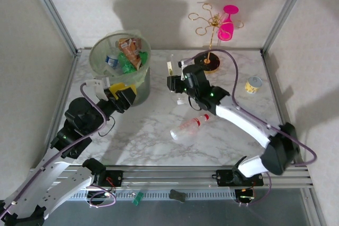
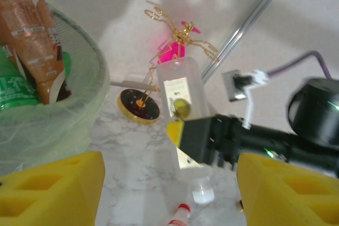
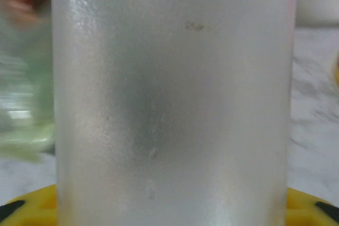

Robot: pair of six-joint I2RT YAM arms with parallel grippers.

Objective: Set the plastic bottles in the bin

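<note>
The bin [image 1: 100, 56] stands at the back left of the table, a pale green wastebasket with a bag liner; it holds a green bottle, brown packets and other items. Its wall [image 2: 63, 115] rises on the left of the left wrist view. My right gripper [image 1: 177, 83] is shut on a frosted plastic bottle [image 1: 170, 69], held cap down a little above the table [image 2: 180, 99]. That bottle's wall [image 3: 169, 99] stands between the yellow fingers [image 3: 312, 200]. A clear bottle with a red cap [image 1: 188, 129] lies on the marble. My left gripper [image 1: 123, 91] hangs open beside the bin, nothing between its fingers [image 2: 53, 189].
A gold wire stand [image 1: 211, 35] with a pink glass [image 1: 229, 22] rises at the back, on its dark round base [image 2: 139, 104]. A small round tin [image 1: 253, 84] sits at the right. Metal frame posts [image 1: 53, 11] line the table's sides.
</note>
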